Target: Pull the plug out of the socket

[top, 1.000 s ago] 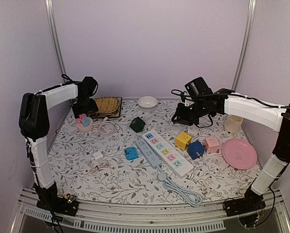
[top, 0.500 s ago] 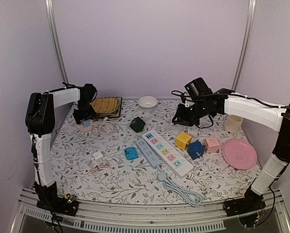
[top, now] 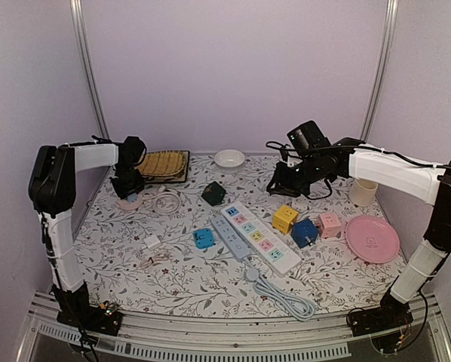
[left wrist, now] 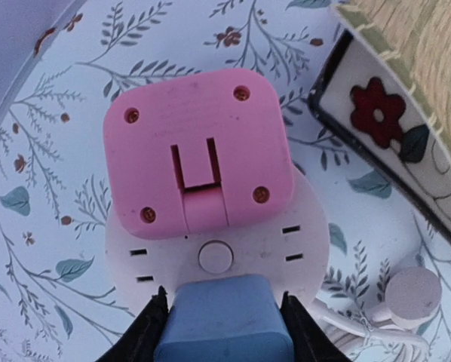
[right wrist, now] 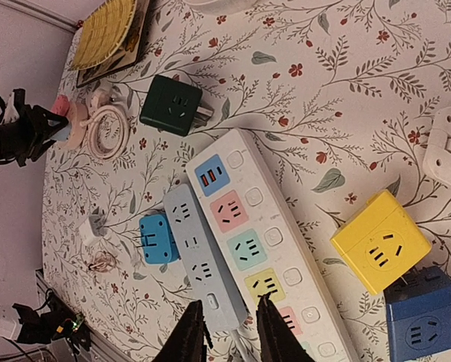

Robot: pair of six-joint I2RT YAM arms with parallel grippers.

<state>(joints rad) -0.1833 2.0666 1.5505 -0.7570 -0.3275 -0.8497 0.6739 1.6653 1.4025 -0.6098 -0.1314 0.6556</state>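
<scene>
Blue plug (left wrist: pixel 224 335) sits in the round white socket (left wrist: pixel 308 234), up in the far left corner of the table (top: pixel 180 271). The left gripper (left wrist: pixel 222 305) has its fingers pinched against the plug's two sides. A pink plug (left wrist: pixel 199 143) shares that socket, just beside the blue one.

Here's the worry: nothing pins the socket down, so a pull may lift the whole lot, pink plug included, instead of parting them. Those smooth sides could also slip free. The tray (left wrist: pixel 376 143) is close by, and a sudden jerk might knock it. The right gripper (right wrist: pixel 229 320) hovers spread and empty over the power strip (right wrist: pixel 263 249), well apart, bracing nothing.
</scene>
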